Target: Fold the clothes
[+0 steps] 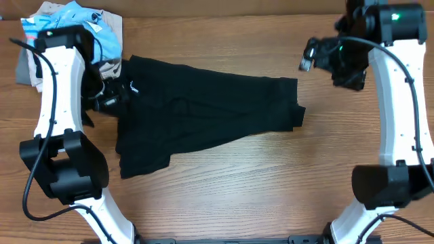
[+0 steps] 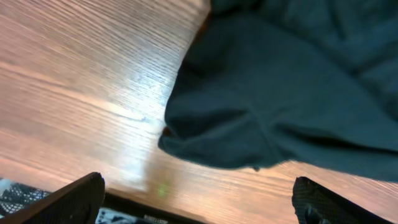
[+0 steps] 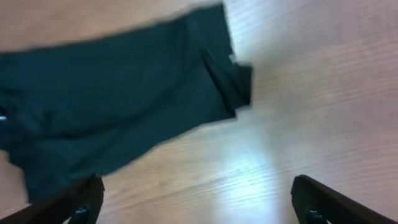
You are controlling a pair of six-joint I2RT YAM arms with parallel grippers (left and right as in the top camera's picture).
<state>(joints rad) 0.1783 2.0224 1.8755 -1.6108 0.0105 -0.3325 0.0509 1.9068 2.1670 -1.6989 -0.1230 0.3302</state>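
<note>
1. Overhead: a plain black soft-fabric garment [image 1: 203,108] lies spread across the brown wooden surface [image 1: 271,183]. Its small white logo [image 1: 133,87] is beside the left gripper [image 1: 107,102]. The right gripper [image 1: 310,57] is apart from the cloth's right end.
2. Left wrist: fingers [image 2: 78,196] wide apart, holding nothing, with a rumpled garment edge just ahead.
3. Right wrist: fingers [image 3: 71,199] wide apart, holding nothing; the garment is blurred, at upper left.

Arms at opposite sides, left gripper [image 2: 196,182] gaping, right gripper [image 3: 196,180] gaping too (fingers far apart)
</note>
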